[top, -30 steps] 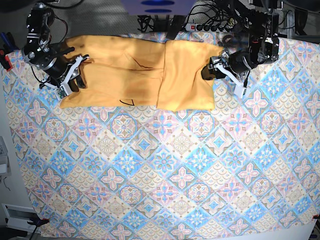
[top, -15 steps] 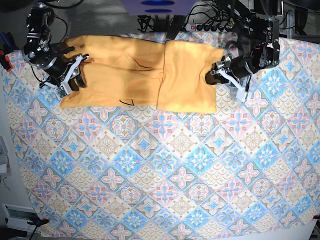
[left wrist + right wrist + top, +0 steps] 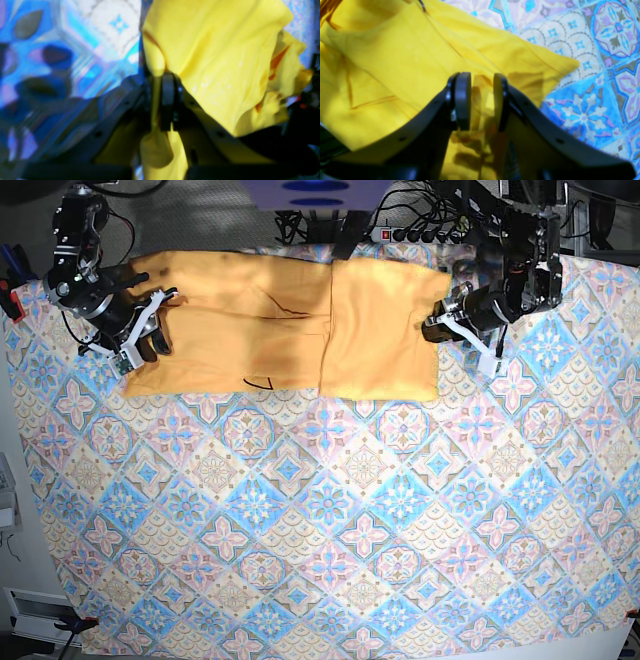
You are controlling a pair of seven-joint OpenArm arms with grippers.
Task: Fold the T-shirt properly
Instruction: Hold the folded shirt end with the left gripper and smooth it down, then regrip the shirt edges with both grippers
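Observation:
The yellow-orange T-shirt [image 3: 260, 330] lies across the far end of the table, its right part folded over the middle. My left gripper [image 3: 440, 320] sits at the shirt's right edge. In the left wrist view its fingers [image 3: 167, 100] are shut on a thin fold of the T-shirt [image 3: 212, 62]. My right gripper [image 3: 150, 340] hovers over the shirt's left part. Its fingers [image 3: 462, 100] stand a little apart in the right wrist view, with the T-shirt [image 3: 395, 62] below them and nothing gripped.
A blue-and-pink tile-patterned tablecloth [image 3: 330, 510] covers the whole table. Behind the far edge lie a power strip [image 3: 410, 233] and cables. The arms' bases stand at the far left and far right corners.
My left gripper has closed on the shirt's right edge and drawn it a little to the right. The right gripper has stayed in place.

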